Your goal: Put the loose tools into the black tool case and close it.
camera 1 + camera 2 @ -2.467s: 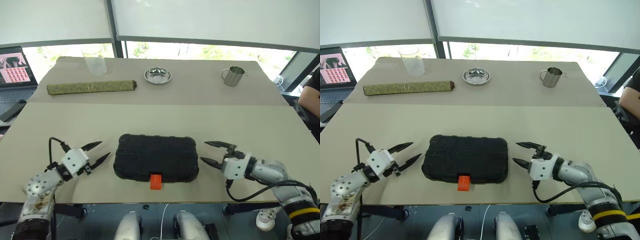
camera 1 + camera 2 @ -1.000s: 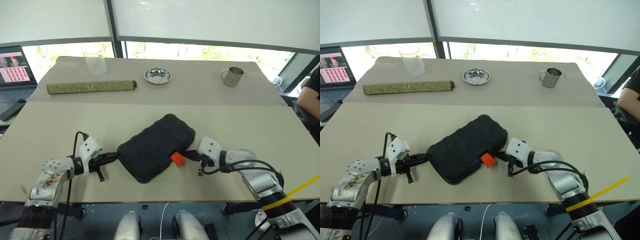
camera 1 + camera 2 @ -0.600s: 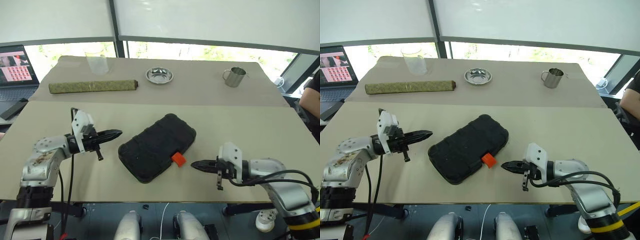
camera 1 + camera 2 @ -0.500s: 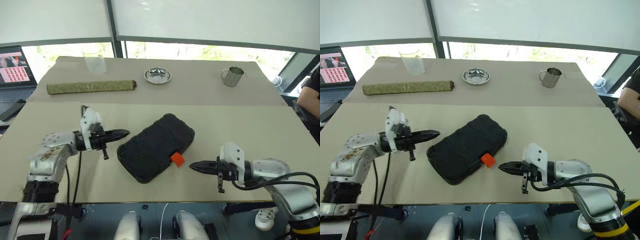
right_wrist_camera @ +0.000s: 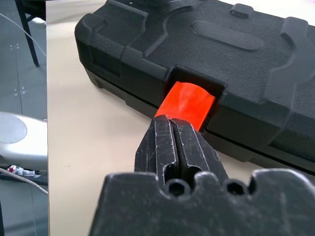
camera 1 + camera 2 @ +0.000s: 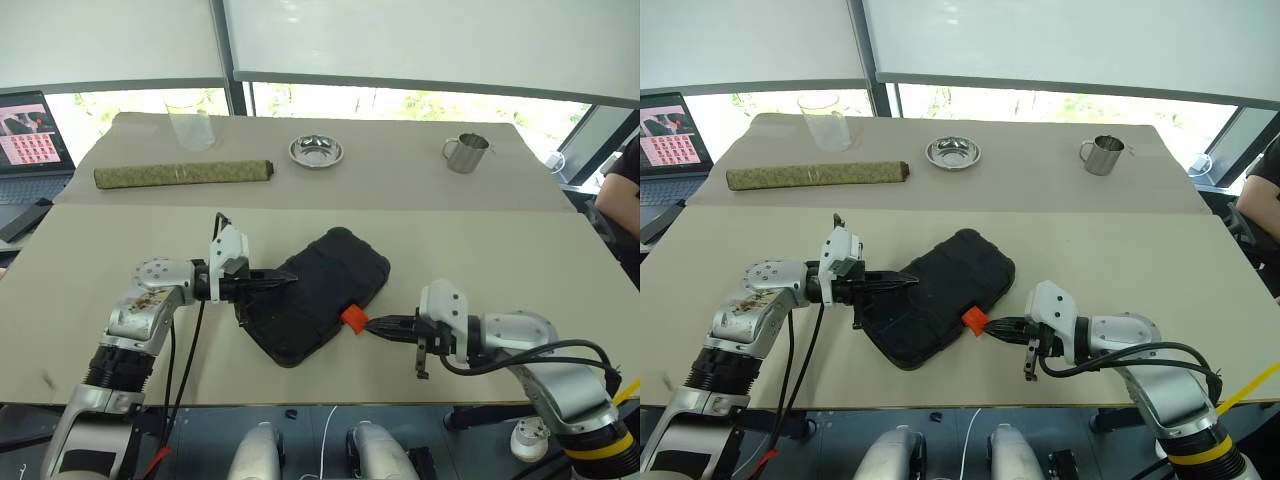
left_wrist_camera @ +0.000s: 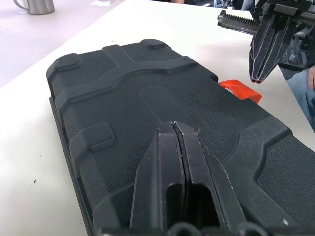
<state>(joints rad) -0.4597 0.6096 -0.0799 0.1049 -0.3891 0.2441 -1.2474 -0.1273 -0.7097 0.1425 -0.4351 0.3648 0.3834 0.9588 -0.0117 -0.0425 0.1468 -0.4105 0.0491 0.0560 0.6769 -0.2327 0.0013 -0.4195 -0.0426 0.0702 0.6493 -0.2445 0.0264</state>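
Observation:
The black tool case (image 6: 320,290) lies closed and slantwise on the near table, its orange latch (image 6: 352,319) facing the front right. My left gripper (image 6: 288,279) is shut and empty, its tips over the lid's left part (image 7: 123,98); whether they touch it I cannot tell. My right gripper (image 6: 372,323) is shut with nothing in it, and its tips sit right at the orange latch (image 5: 186,103). The loose tools are out of view.
On the far table lie a rolled green mat (image 6: 184,173), a clear glass (image 6: 189,120), a steel bowl (image 6: 316,151) and a metal mug (image 6: 466,152). A laptop (image 6: 28,130) stands at the left edge. A person's arm (image 6: 622,185) shows at the right edge.
Both grippers, open at first, are now shut. The case has been turned slantwise. In the last half second the left gripper moved right over the lid and the right moved left to the latch.

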